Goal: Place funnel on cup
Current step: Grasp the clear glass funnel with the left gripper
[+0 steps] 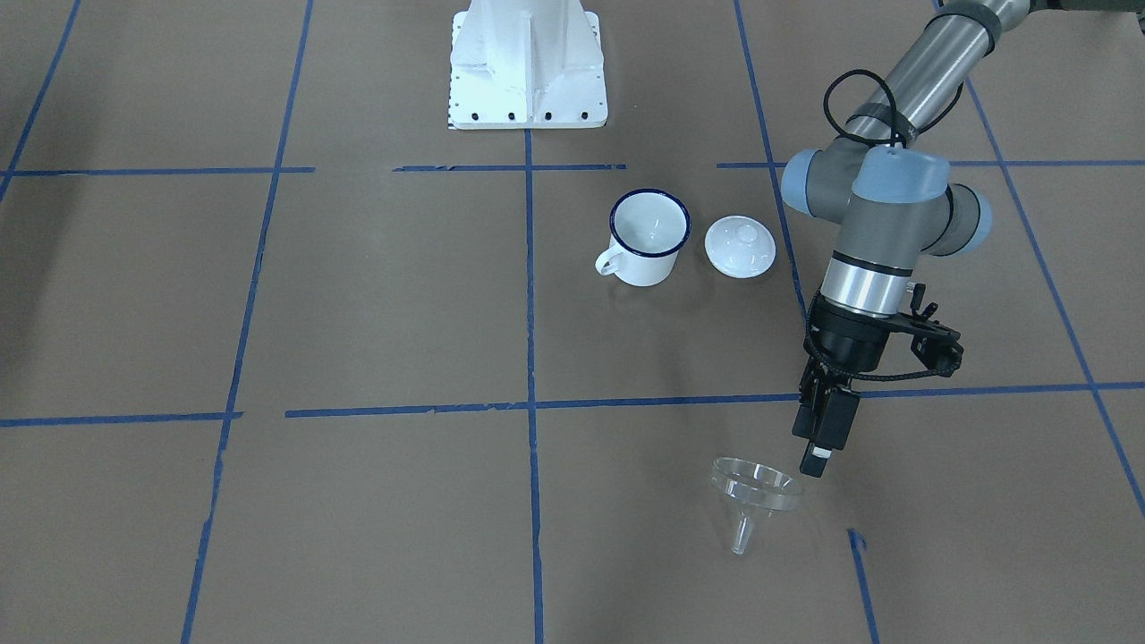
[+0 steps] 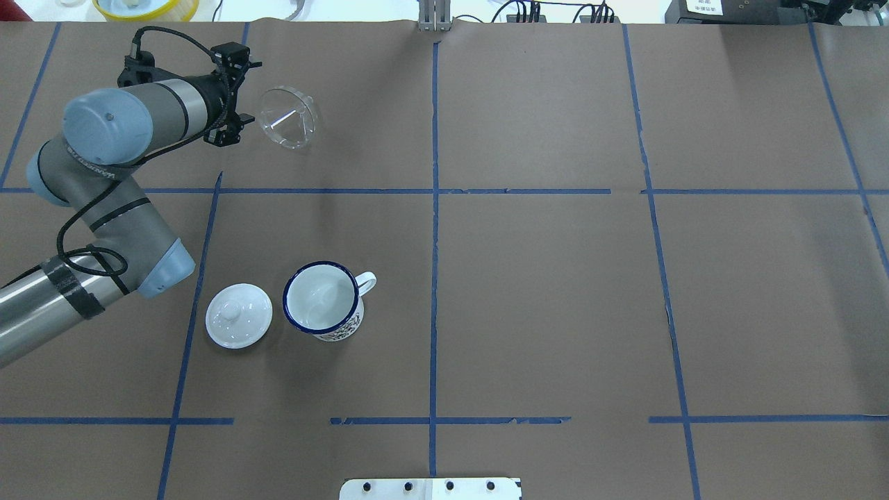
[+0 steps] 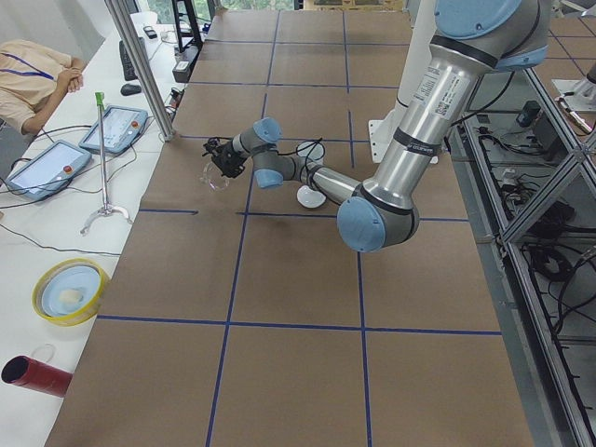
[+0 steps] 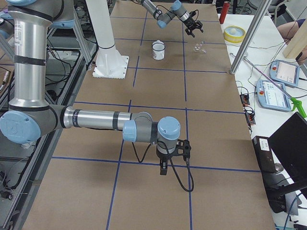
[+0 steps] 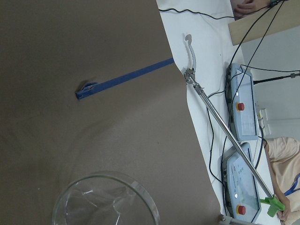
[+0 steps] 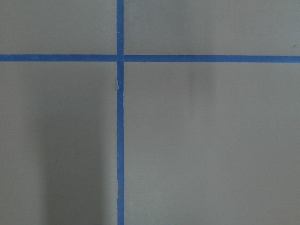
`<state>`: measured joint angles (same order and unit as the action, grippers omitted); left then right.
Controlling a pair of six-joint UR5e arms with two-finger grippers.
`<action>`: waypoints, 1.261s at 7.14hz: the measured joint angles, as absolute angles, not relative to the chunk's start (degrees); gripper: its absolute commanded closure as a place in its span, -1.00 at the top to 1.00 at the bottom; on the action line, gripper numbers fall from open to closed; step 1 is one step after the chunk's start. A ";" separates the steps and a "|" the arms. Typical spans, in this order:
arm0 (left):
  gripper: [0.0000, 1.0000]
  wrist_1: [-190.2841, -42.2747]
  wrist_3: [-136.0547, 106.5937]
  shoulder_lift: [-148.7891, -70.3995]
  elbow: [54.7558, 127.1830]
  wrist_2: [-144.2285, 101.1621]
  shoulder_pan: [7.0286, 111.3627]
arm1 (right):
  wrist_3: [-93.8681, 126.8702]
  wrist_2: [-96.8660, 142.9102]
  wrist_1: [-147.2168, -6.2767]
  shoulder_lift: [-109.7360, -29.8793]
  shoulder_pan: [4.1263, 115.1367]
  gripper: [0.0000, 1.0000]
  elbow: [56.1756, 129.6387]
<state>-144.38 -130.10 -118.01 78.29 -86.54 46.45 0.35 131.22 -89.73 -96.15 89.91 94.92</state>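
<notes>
Funnel (image 1: 754, 487): tilted, at 12 o'clock from cup (image 1: 648, 234) in the overhead view, well apart.
Left gripper (image 1: 816, 461): beside funnel's rim; released.
Right gripper (image 4: 163, 168): open.

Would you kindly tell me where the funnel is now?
In the overhead view, the funnel lies at the table's far left, beside the left gripper, beyond the cup.
</notes>
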 measured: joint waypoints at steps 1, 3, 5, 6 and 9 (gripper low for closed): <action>0.93 -144.57 -130.15 -118.91 76.77 -86.32 46.28 | 0.35 131.22 -89.74 -96.15 89.91 1.00 94.92; 0.90 -146.64 -130.17 -120.56 73.64 -86.17 46.11 | 0.35 131.22 -89.74 -96.15 89.91 1.00 94.92; 0.84 -147.68 -130.06 -121.97 71.25 -86.14 45.90 | 0.35 131.22 -89.74 -96.15 89.91 1.00 94.92; 0.75 -148.15 -129.94 -122.85 69.94 -86.11 45.84 | 0.35 131.22 -89.74 -96.15 89.91 1.00 94.92; -0.30 -149.57 -129.76 -124.30 67.39 -86.05 45.80 | 0.35 131.22 -89.74 -96.15 89.91 1.00 94.92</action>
